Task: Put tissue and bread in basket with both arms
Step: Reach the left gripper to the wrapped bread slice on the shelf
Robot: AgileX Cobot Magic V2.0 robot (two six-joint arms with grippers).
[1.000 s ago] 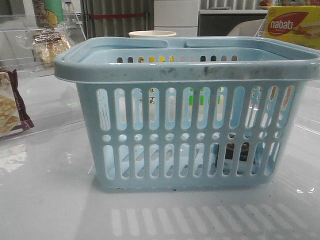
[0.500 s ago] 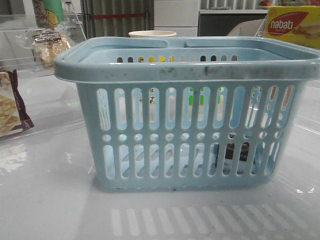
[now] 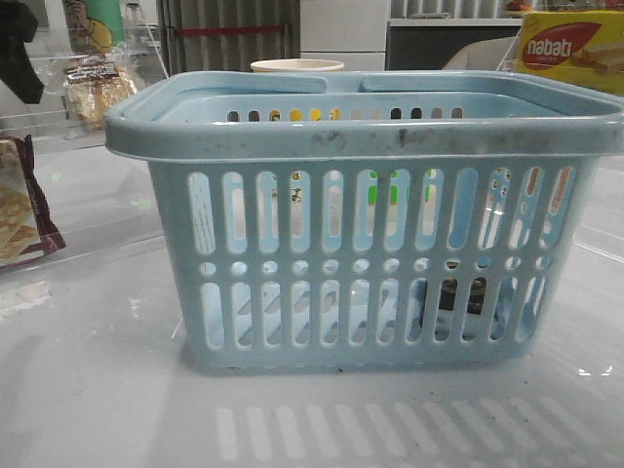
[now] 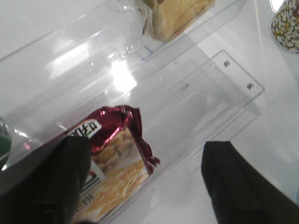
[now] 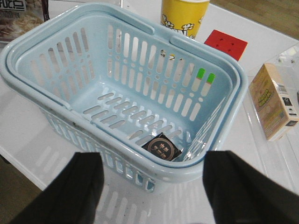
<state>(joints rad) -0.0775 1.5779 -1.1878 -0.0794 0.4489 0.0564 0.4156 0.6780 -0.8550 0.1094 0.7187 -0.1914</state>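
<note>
The basket (image 5: 56, 100) is light blue, the tissue (image 5: 162, 146) dark brown with a round emblem, the bread (image 4: 175, 16) golden, the cracker bag (image 4: 114, 156) maroon-edged.

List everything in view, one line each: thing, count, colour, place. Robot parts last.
basket: one, light blue, middle of the table.
tissue: one, dark packet, on the basket floor in a corner.
bread: one clear bag, golden-brown, far left behind the basket.
cracker bag: one, maroon-edged, left table edge, in a clear tray.
popcorn cup: one, yellow, behind the basket.
nabati box: one, yellow, far right.
red block: one, beside the cup.
left gripper: black fingers apart, over the cracker bag.
right gripper: black fingers apart, above the basket.
</note>
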